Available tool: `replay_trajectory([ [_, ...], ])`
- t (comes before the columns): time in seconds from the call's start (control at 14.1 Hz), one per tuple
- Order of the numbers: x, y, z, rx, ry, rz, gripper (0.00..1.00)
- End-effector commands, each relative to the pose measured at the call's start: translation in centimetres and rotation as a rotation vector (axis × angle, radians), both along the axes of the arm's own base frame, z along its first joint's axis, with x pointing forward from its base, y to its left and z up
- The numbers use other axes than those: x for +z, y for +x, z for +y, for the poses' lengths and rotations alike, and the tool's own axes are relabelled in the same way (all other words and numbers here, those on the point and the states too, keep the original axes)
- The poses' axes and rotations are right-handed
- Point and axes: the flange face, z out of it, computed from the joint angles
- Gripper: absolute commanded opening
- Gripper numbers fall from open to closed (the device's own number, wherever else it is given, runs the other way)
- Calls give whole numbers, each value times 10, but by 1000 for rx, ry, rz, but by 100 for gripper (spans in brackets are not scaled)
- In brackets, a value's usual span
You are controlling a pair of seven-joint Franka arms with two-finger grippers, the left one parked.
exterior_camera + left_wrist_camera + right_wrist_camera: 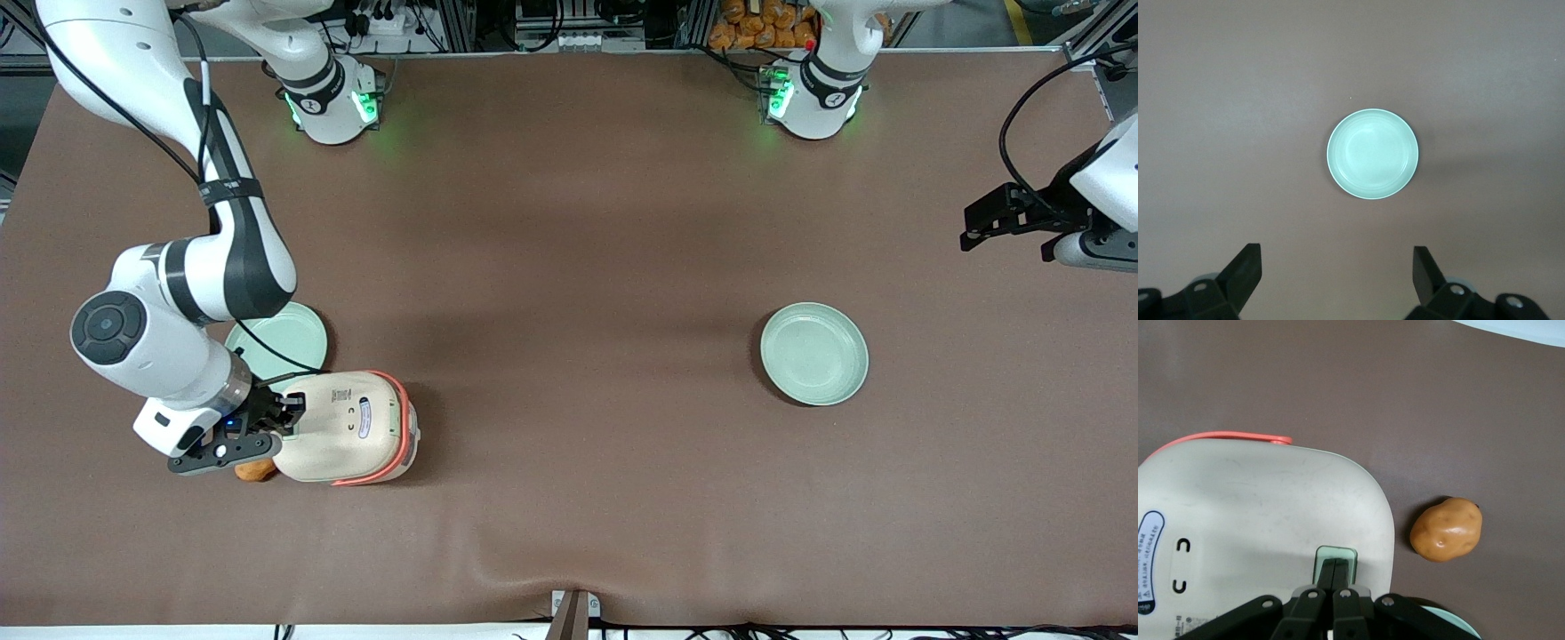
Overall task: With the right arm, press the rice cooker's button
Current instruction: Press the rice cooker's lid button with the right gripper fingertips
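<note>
Brown matting covers the whole desk (569,267), with cabling and equipment racks along its edge farthest from the front camera. Reaching down over the working arm's end of the desk is the right arm (178,293), white with dark grey bands and a round grey joint cap, a thin black cable trailing along it.

Under its wrist sits the rice cooker (351,427), cream and speckled, with an orange-red band around the end that faces the parked arm. Mid-lid there is an oval printed label (1147,561) with a dark outline and small lines of text, too fine to read; beside it are two small dark C-shaped marks. No brand name can be made out.

One pale green plate (283,340) lies just beside the cooker, farther from the front camera and partly under the arm. A second pale green plate (814,353) lies well apart, toward the parked arm's end of the desk.

Black and two-fingered, the end effector (1336,577) has its fingers pressed together with no gap between them, gripping nothing; their joined tips rest on the button (1336,555), a small pale green rounded-square patch at the lid's edge farthest from the orange band.

A small orange-brown potato (1446,529) lies on the desk near that same end of the cooker, apart from it.
</note>
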Motion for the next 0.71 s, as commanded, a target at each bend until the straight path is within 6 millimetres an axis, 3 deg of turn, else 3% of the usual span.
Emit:
replay_trajectory([
  [0.0,-16,4,1,-2,-11,14,1],
  [0.21,-16,4,-1,-5,-12,15,4],
  [0.35,-4,5,0,-1,-13,2,11],
  [0.42,9,4,0,-2,-9,-12,17],
  [0.64,49,-9,-1,-6,-9,14,47],
])
